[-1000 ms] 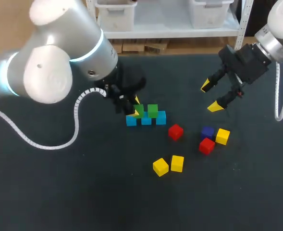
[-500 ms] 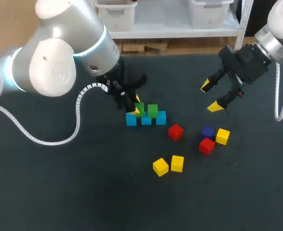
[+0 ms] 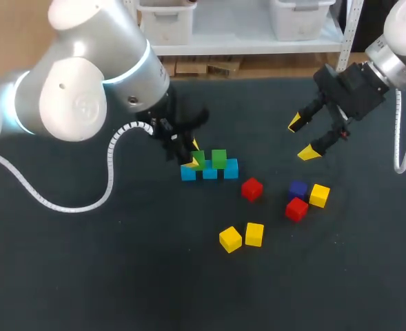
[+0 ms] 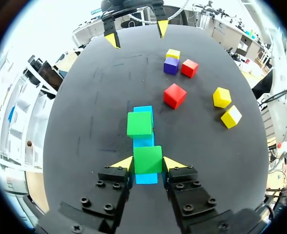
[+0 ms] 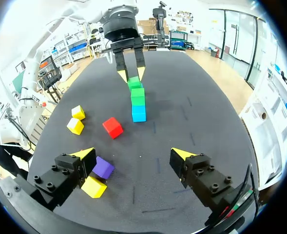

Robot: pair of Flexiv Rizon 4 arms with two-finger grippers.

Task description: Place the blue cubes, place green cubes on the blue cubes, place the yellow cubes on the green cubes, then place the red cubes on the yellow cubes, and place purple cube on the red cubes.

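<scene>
Green cube (image 4: 147, 159) rests on the end of the blue cubes (image 3: 231, 168), pinched on two sides by our left gripper (image 4: 148, 164). We should square it beside the second green cube (image 4: 140, 124), release gently and lift straight up. Our right gripper (image 3: 300, 138) hangs open, well apart from the blue cubes.

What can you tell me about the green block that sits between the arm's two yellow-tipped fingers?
The green cube is a small, plain, matte block with crisp edges, likely plastic or painted wood. It sits level on the near end of the row of blue cubes. The left gripper is shut on it, one yellow fingertip against each side. A second green cube sits on the same row just ahead, with a small gap between them.
</scene>
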